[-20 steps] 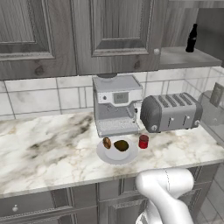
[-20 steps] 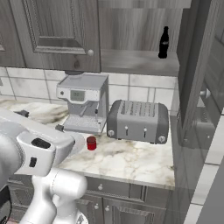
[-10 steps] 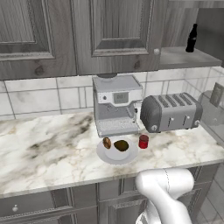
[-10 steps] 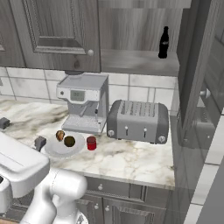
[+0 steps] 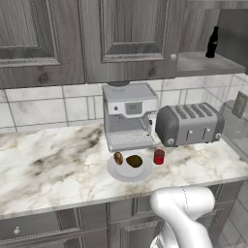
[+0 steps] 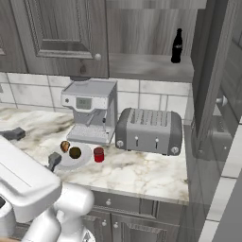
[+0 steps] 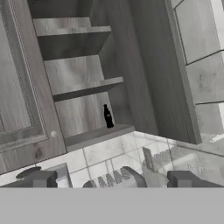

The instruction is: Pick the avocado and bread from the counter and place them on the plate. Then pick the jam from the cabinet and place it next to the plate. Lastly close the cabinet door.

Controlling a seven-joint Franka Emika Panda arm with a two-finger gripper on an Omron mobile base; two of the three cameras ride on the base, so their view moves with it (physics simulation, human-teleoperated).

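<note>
On the white marble counter [image 5: 53, 169] the pale plate [image 5: 140, 175] holds the dark avocado [image 5: 134, 161] and the smaller reddish bread [image 5: 118, 158]. The red jam [image 5: 159, 156] stands on the counter just right of the plate. The right base view shows the plate [image 6: 85, 159], avocado [image 6: 75, 152], bread [image 6: 65, 146] and jam [image 6: 99, 154] too. My gripper [image 6: 34, 147] hovers in front of the counter, open and empty, away from the plate. In the hand view the gripper [image 7: 113, 180] faces the cabinet [image 7: 83, 70], whose door [image 6: 212, 71] stands open.
A silver coffee machine [image 5: 128, 116] and a grey toaster [image 5: 189, 124] stand behind the plate. A tall black bottle [image 5: 212, 42] is on the open cabinet's shelf, also the bottle [image 7: 107, 116] in the hand view. Closed cabinet doors [image 5: 72, 38] hang to the left.
In the right base view the arm has swung down and left, uncovering the plate and its food. The gripper stays open. The objects on the counter have not moved.
</note>
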